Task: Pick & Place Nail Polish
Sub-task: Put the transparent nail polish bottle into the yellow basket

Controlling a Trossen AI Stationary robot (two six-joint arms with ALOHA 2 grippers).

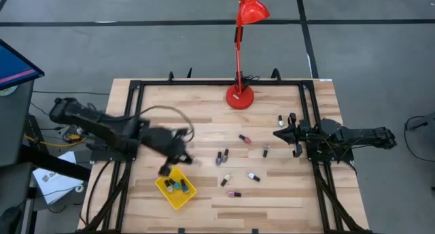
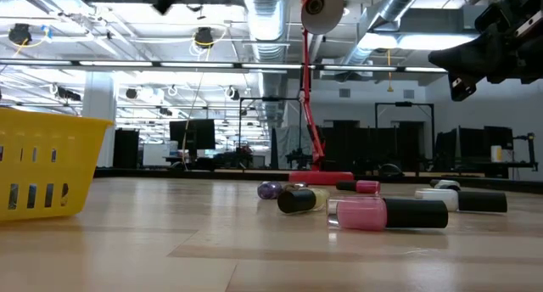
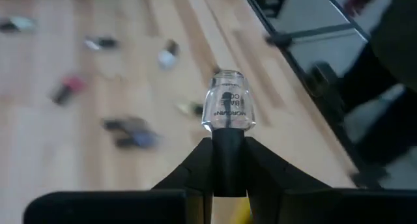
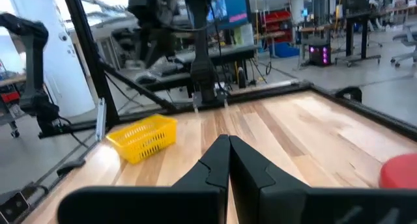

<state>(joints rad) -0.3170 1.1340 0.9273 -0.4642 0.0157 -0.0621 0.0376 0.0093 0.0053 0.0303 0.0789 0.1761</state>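
Now, left to right: left gripper [image 3: 221, 162] reaching in from the table's [image 1: 285, 207] left edge, fingers clamped on the black cap of a clear nail polish bottle [image 3: 227, 109], above the yellow tray [image 1: 175, 188] near the front edge. Other bottles [image 1: 222, 156] scattered mid-table. Right gripper [image 4: 228, 160] by the right edge, pinched shut, empty.
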